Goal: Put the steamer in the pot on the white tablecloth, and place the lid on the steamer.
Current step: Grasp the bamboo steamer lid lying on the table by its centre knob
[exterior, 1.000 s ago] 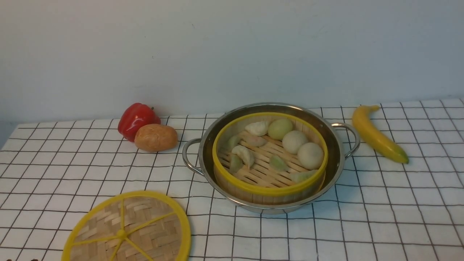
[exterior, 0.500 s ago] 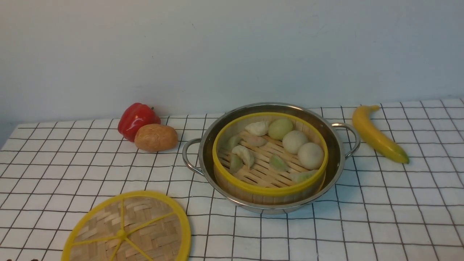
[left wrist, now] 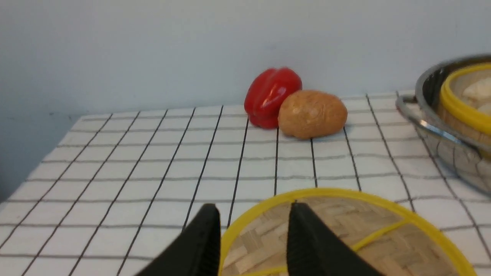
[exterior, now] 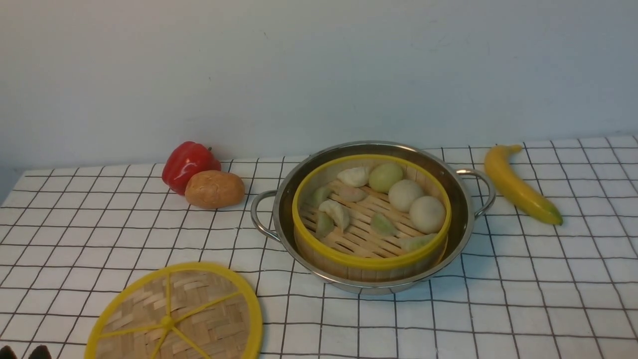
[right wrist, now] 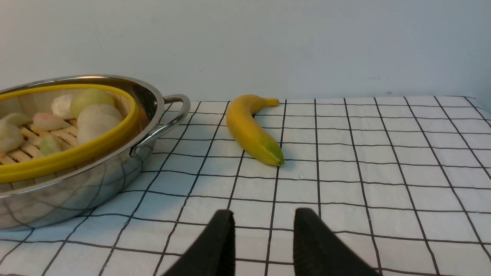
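The steamer (exterior: 371, 263), a bamboo basket with a yellow rim holding dumplings and buns, sits inside the shiny pot (exterior: 463, 219) on the white tablecloth (exterior: 523, 279). The lid (exterior: 199, 309), a flat woven disc with yellow spokes, lies on the cloth at the near left. My left gripper (left wrist: 253, 209) is open, one finger over the lid (left wrist: 364, 230) and the other outside its rim; only its tips (exterior: 40, 350) show in the front view's bottom left corner. My right gripper (right wrist: 262, 214) is open over bare cloth, to the right of the pot (right wrist: 76, 188), holding nothing.
A red pepper (exterior: 187, 164) and a brown potato (exterior: 214, 188) lie together behind the lid, left of the pot. A banana (exterior: 518, 187) lies right of the pot's right handle. A pale wall rises behind the table.
The left gripper's tips have come further into the front view's bottom left corner. Steamer, pot and lid have not moved.
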Controlling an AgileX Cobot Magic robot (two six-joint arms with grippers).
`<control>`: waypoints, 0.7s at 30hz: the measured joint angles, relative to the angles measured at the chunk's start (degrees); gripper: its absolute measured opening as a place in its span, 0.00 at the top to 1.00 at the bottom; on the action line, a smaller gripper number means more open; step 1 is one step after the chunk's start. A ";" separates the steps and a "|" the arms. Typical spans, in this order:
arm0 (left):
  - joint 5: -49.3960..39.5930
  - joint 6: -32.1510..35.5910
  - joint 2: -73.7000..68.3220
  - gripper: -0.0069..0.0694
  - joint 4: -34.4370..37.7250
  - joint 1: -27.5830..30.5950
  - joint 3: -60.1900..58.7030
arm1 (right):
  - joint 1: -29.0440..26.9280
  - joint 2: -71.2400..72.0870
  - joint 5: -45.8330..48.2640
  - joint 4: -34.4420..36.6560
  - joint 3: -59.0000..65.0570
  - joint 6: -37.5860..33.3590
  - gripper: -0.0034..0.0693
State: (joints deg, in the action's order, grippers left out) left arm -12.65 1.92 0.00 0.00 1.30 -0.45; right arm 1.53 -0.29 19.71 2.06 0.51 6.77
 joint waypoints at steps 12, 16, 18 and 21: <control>25.24 -8.82 -0.03 0.59 11.11 0.00 0.00 | 0.00 0.00 -0.06 0.00 0.00 0.17 0.62; 16.82 -14.55 -0.52 0.59 10.77 0.00 4.15 | 0.00 0.00 -0.06 0.00 0.00 0.17 0.62; 7.43 -14.95 -1.89 0.59 9.44 0.00 8.78 | 0.00 0.00 -0.06 0.00 0.00 0.17 0.62; -7.59 -13.66 -7.29 0.59 7.17 0.00 17.84 | 0.00 0.00 -0.06 0.00 0.00 0.17 0.62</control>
State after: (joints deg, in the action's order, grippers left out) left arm -20.24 -11.74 -7.29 7.17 1.30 17.39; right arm 1.53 -0.29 19.66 2.06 0.51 6.94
